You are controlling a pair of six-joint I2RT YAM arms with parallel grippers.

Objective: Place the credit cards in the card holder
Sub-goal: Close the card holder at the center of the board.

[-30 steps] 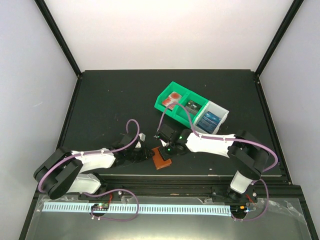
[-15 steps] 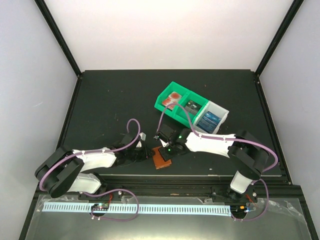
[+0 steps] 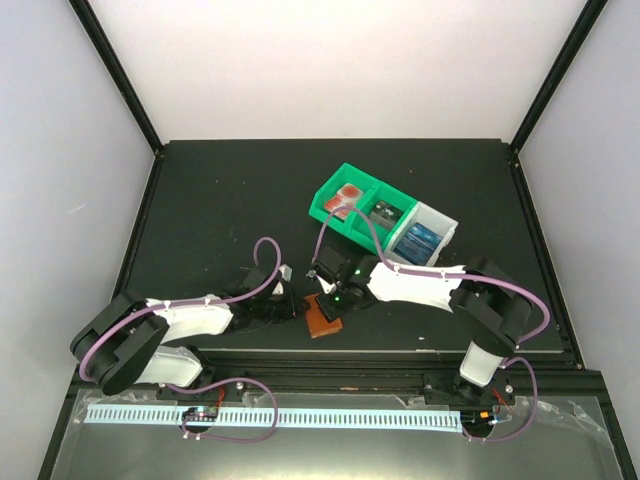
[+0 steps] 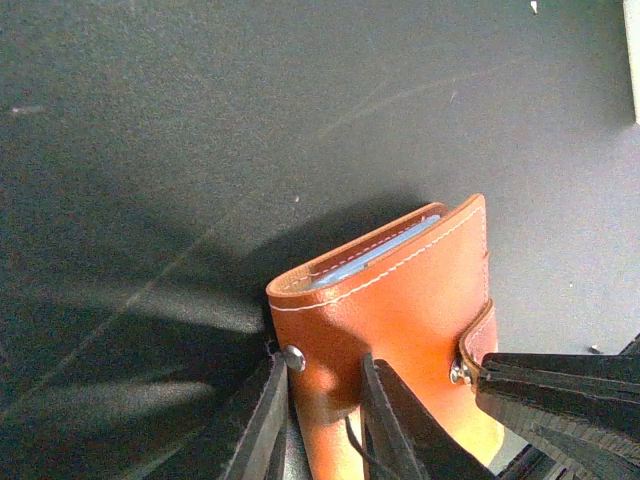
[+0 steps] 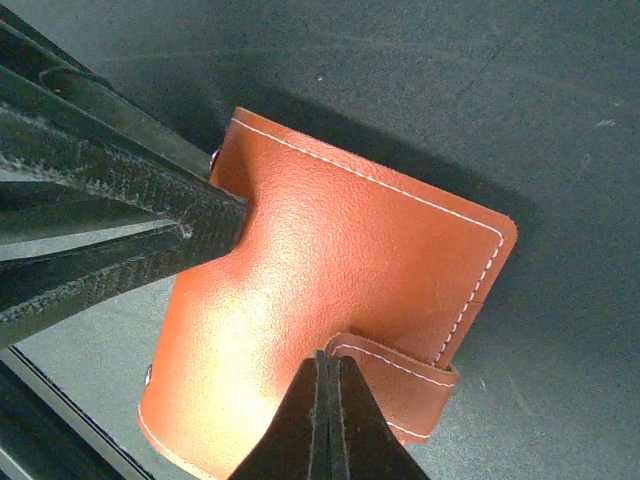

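Pinching one cover of the reddish-brown leather card holder (image 4: 400, 300), the left gripper (image 4: 325, 368) is holding it at the table's (image 3: 220, 200) near edge. The right gripper (image 5: 327, 362), fully closed, is touching its snap tab (image 5: 395, 365). Red credit cards (image 3: 348, 195) are lying in the far green bin (image 3: 330, 212).

Black tabletop (image 3: 220, 200), pale walls (image 3: 340, 60) behind and beside, black frame posts (image 3: 115, 75), even light

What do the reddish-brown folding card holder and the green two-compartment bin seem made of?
Reddish-brown folding card holder: likely leather or imitation, soft sheen; fine grain, pale edge stitching, metal snap studs. Green two-compartment bin: probably moulded plastic; uniform bright colour, thin straight walls.
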